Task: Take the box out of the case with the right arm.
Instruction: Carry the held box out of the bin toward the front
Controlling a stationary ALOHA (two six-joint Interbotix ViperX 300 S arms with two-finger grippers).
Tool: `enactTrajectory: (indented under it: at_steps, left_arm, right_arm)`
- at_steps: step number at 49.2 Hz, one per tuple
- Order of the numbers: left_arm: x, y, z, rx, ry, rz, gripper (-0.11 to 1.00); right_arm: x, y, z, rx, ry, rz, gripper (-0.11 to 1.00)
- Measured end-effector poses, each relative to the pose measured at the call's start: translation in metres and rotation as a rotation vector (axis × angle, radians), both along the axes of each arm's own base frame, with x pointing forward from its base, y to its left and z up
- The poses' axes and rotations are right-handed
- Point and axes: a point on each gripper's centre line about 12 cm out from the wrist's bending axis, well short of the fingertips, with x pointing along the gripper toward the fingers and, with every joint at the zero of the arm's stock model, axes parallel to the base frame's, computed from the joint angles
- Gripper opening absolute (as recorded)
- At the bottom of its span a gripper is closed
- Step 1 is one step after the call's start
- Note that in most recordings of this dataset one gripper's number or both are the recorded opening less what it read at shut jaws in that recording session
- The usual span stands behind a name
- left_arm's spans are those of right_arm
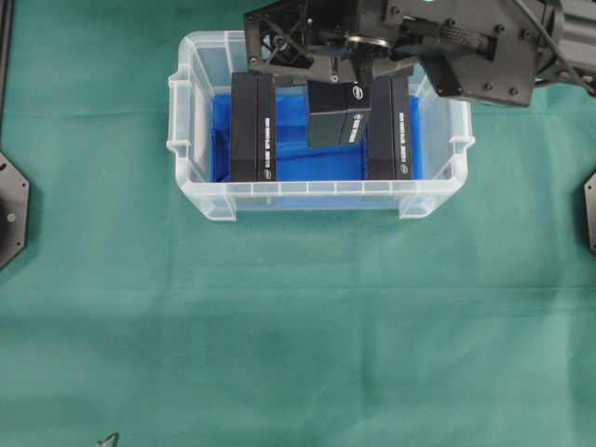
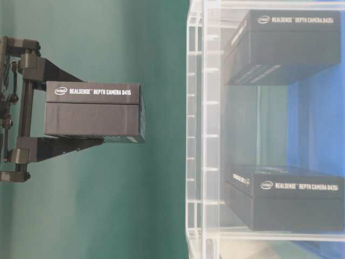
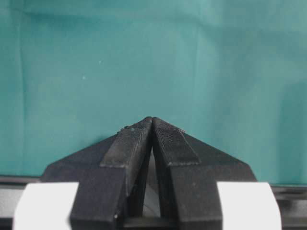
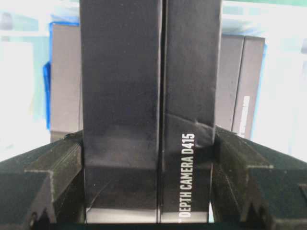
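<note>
Clamped from both sides, the box point(image 4: 148, 110) sits between the jaws of the right gripper point(image 4: 148, 158), one finger point(image 4: 53, 172) pressed on each broad face. Overhead, this box point(image 1: 337, 114) hangs tilted above the case point(image 1: 200, 191), between two more black boxes, the left box point(image 1: 252, 128) and the right box point(image 1: 389, 128), standing on the blue lining point(image 1: 317, 163). Only the table-level view shows the held box point(image 2: 94, 111) clear of the case wall point(image 2: 197, 129). The left gripper point(image 3: 152, 120), seen in its wrist view alone, has its jaws pressed together on nothing, over green cloth point(image 3: 153, 57).
</note>
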Motion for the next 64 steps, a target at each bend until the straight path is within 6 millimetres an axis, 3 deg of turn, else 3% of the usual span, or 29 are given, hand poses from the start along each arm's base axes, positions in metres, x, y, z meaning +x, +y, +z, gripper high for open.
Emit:
enactTrajectory:
  at_steps: [42, 64]
  left_arm:
    - [0.001, 0.0, 0.0, 0.0, 0.003, 0.0, 0.02]
    - [-0.001, 0.0, -0.001, 0.002, 0.012, 0.0, 0.02]
  right_arm:
    - [0.0, 0.001, 0.0, 0.0, 0.002, 0.003, 0.66]
    - [0.004, 0.036, 0.002, 0.011, -0.013, 0.036, 0.66]
